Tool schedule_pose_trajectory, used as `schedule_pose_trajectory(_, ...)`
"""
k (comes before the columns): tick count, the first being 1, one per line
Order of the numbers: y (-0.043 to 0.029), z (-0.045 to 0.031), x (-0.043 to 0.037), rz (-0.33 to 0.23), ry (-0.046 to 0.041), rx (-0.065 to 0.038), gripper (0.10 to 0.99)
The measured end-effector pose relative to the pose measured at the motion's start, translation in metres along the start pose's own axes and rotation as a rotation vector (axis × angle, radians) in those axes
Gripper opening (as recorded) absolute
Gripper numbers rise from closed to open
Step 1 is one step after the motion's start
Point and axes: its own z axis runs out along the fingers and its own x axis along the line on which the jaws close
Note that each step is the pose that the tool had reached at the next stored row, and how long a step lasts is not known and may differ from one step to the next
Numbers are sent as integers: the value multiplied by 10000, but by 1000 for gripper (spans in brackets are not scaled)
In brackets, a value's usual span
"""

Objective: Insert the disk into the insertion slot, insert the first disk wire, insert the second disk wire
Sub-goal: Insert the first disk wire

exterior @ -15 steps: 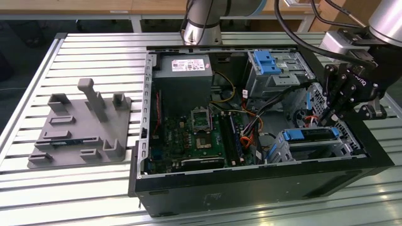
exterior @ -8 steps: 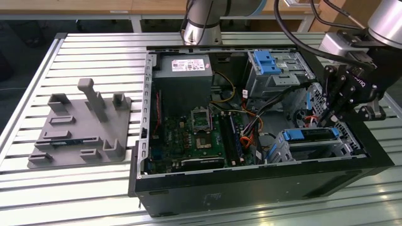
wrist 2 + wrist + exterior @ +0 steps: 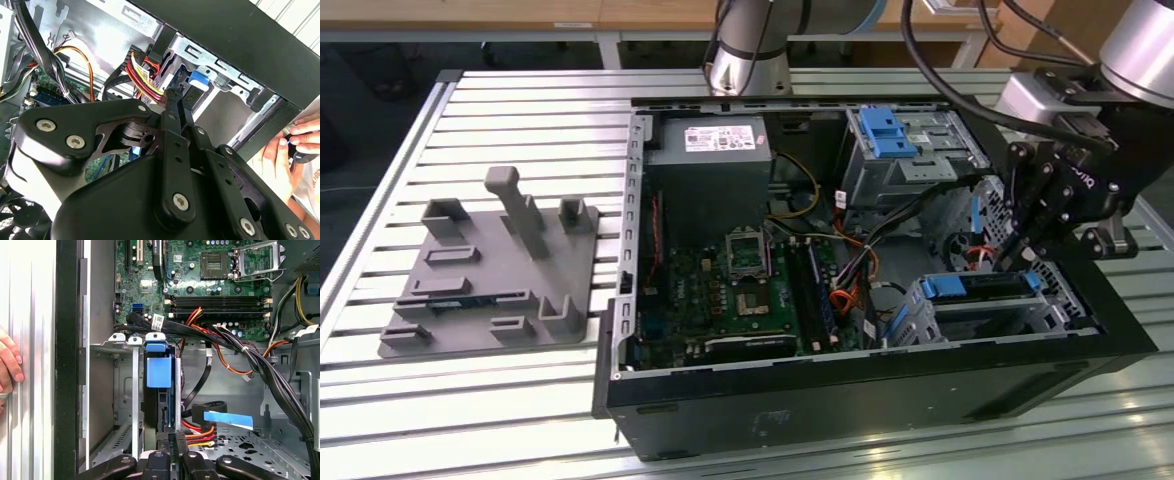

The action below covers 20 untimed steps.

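Exterior view: shows the gripper [image 3: 1021, 258] reaching down into the open computer case [image 3: 854, 395], fingertips right at the near end of the disk [image 3: 977, 288]. Places the disk inside the insertion slot [image 3: 1014, 318], blue carrier uppermost, just below and ahead of the gripper. Suggests the disk step is done and the work now concerns a wire.

Second wrist view: looks along the two fingers [image 3: 170, 130], drawn together side by side with no real gap. Traces the red-and-yellow disk wire [image 3: 142, 75] down to a black plug at the very tip of the gripper [image 3: 174, 94]. Reads as the pads clamped on that plug, though the contact itself is partly hidden. Shows the disk's blue carrier [image 3: 200, 80] just beyond the tip, framed by the slot's silver sheet metal [image 3: 235, 82]. Catches a person's hand [image 3: 295, 135] outside the case wall, well apart from the gripper.

First wrist view: gives the deciding relation. Sets the disk [image 3: 159, 372] straight ahead of the gripper [image 3: 170, 437], seen edge-on between the slot's walls [image 3: 135, 390], long axis running directly away from the fingertips and in line with their reach. Brings the red-and-yellow disk wire [image 3: 200, 432] in from the side to meet the tips at the disk's near end. Leaves a black cable with a blue tag [image 3: 227, 418] loose beside the gripper, touching nothing held. Shows the hand [image 3: 7, 360] resting beyond the case wall.
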Motion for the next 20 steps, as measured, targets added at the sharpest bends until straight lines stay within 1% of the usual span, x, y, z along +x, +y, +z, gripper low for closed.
schedule_pose_trajectory(13, -1, 53, 15, 0, 10, 0, 165)
schedule_pose_trajectory(20, -1, 57, 16, 1, 29, 1, 165)
